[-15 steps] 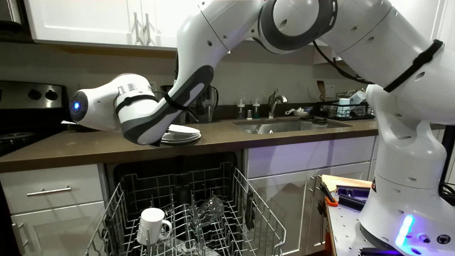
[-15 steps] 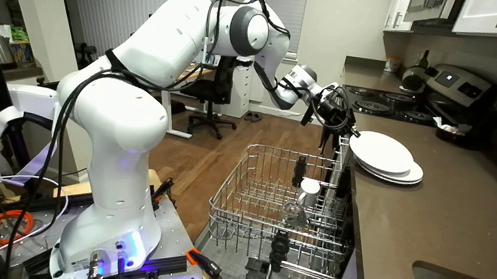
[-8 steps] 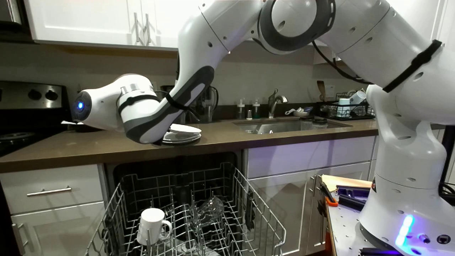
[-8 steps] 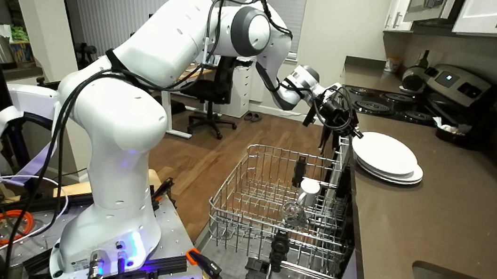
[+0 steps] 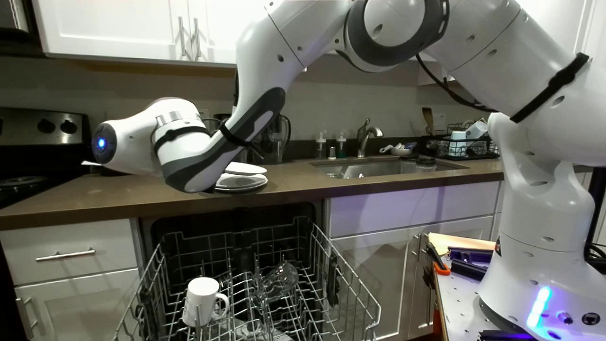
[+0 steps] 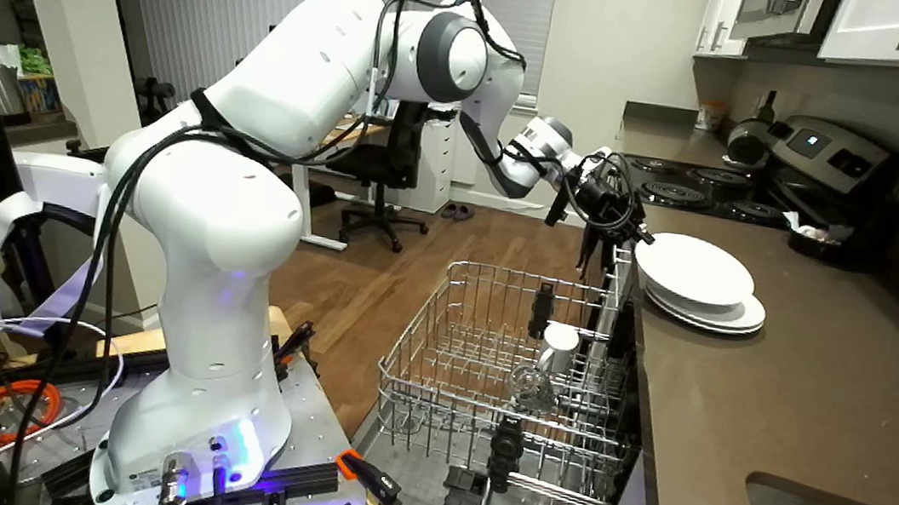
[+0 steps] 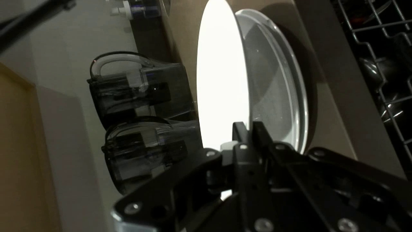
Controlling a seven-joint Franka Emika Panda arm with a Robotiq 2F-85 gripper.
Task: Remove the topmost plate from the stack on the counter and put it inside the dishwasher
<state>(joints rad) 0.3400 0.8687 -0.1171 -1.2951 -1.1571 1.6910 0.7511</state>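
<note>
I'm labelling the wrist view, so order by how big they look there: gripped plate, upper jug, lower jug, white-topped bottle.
1. Gripped plate
2. Upper jug and lower jug, too alike to rank
3. White-topped bottle

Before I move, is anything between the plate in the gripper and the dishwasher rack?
Only the counter's edge, lower than the topmost plate, visibly lies between; beyond it, a white mug and clear glass occupy part of the dishwasher rack.

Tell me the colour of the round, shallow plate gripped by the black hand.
The round, shallow plate is plain white; it shows best in an exterior view.
</note>
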